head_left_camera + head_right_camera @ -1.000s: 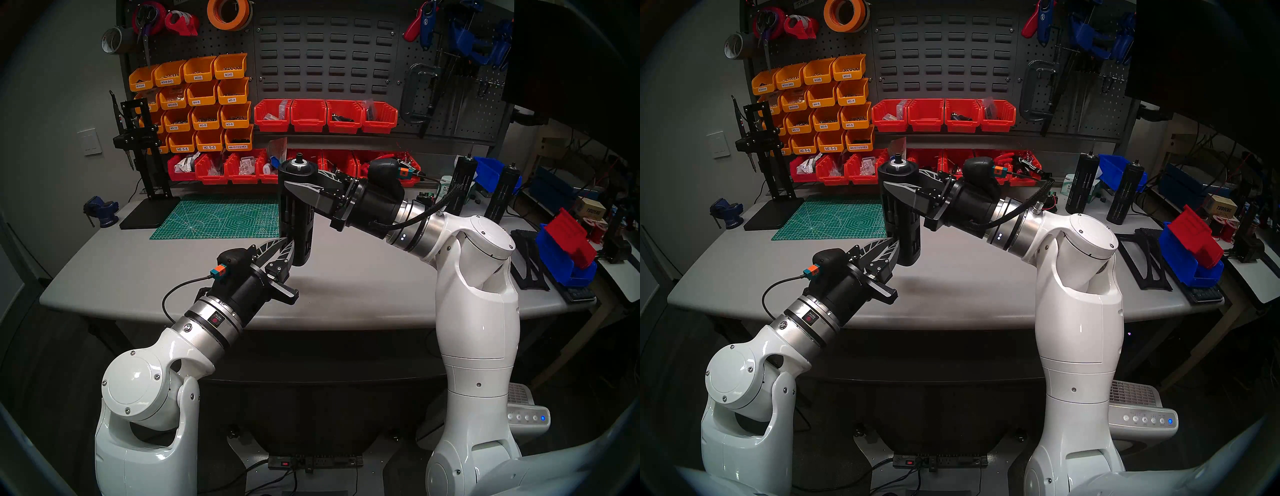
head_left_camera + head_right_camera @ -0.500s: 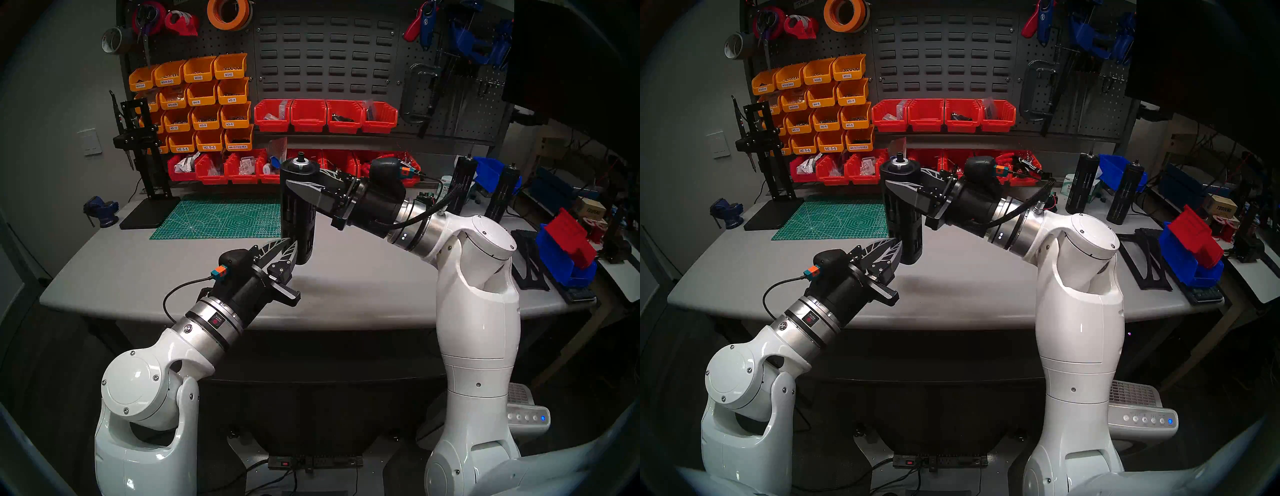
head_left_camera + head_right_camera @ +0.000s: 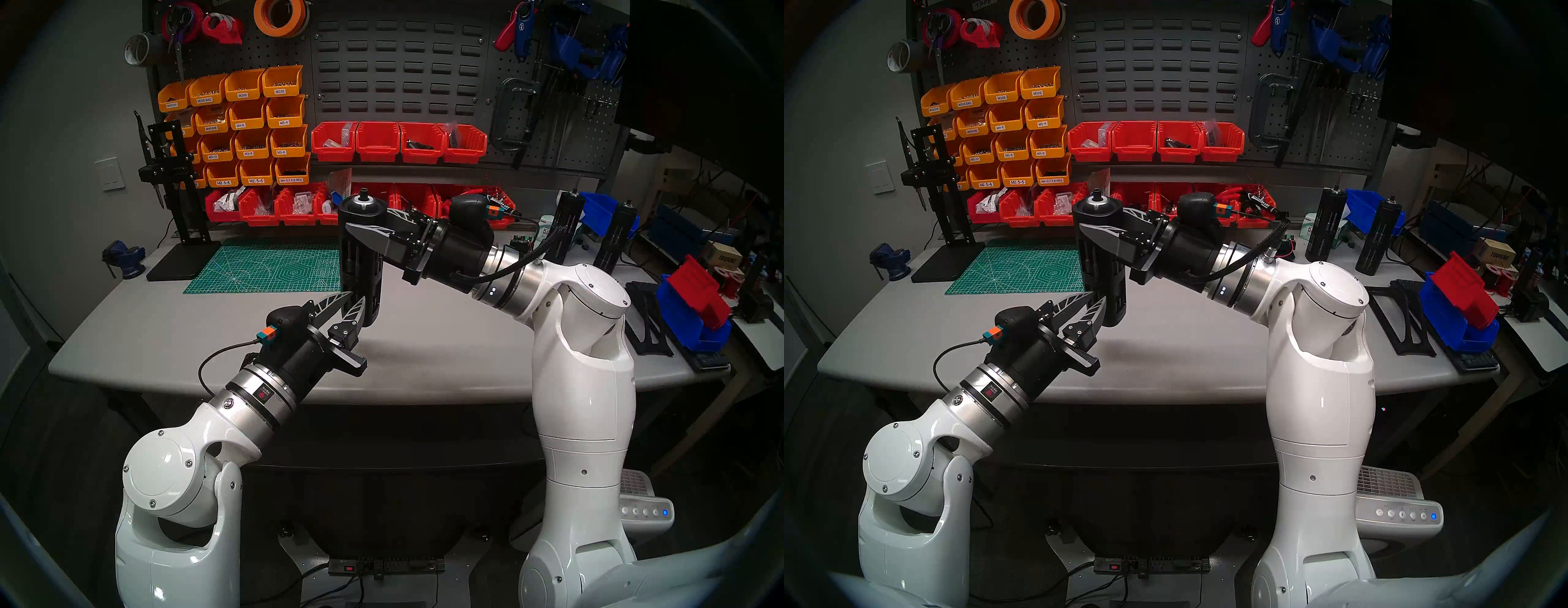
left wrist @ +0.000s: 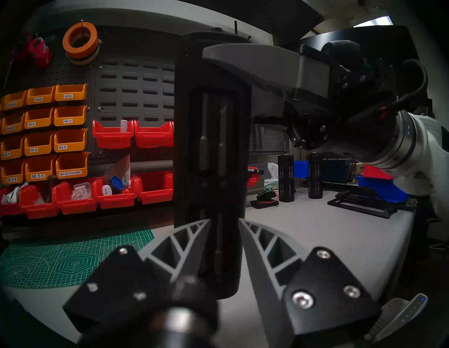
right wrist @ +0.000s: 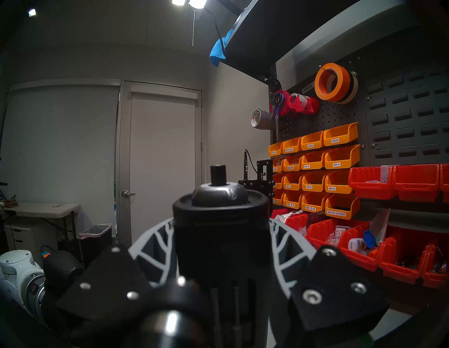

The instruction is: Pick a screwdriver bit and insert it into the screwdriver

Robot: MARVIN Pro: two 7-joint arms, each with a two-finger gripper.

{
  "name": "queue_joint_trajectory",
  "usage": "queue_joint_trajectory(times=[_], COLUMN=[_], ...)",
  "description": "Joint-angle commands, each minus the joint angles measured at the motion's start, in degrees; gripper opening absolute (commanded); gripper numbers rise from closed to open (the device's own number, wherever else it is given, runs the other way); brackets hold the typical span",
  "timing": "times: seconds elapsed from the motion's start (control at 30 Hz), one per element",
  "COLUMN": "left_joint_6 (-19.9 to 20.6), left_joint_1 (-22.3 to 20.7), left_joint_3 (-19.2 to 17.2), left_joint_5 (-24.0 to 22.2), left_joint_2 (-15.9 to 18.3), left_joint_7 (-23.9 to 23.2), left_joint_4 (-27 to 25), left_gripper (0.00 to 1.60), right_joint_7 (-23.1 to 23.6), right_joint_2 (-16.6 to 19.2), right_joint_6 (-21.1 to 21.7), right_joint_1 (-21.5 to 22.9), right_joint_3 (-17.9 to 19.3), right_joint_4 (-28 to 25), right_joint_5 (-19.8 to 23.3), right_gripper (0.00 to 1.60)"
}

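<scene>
On the back wall the orange bins [image 3: 254,127] hold small screws, and the red bins [image 3: 399,142] hold bags and small parts. My right gripper [image 3: 368,220] is clamped around the upper part of the screwdriver [image 3: 360,259] and holds it upright above the grey table [image 3: 445,339]. In its side windows stand thin metal bits; one screwdriver bit [image 4: 220,239] is in the lower window. My left gripper [image 4: 224,222] is spread a little, one finger on each side of this lower window. I cannot tell if the fingers [image 4: 192,233] touch the bit.
</scene>
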Motion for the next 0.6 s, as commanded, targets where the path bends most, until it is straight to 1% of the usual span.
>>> queue_joint_trajectory(times=[0.0, 0.2, 0.47, 0.57], left_joint_6=[-0.8, -0.6, -0.4, -0.4], left_joint_1=[-0.9, -0.6, -0.2, -0.2], left_joint_3=[0.0, 0.1, 0.4, 0.5], left_joint_5=[-0.6, 0.4, 1.4, 1.4], left_joint_2=[-0.3, -0.5, -0.8, -0.8], left_joint_7=[-0.1, 0.3, 1.0, 1.0], left_joint_4=[-1.5, -1.9, -2.5, -2.4], left_gripper=[0.81, 0.82, 0.78, 0.73], right_joint_7=[0.1, 0.2, 0.5, 0.6], right_joint_2=[-1.4, -1.6, -1.9, -2.1], right_joint_6=[-0.3, -0.3, -0.4, -0.3], right_joint_1=[2.0, 1.9, 1.8, 1.8], right_joint_3=[0.0, 0.1, 0.4, 0.4], right_joint_4=[-2.2, -2.5, -2.6, -2.8], right_joint_5=[1.1, 1.0, 0.9, 0.8], right_gripper=[0.00, 0.00, 0.00, 0.00])
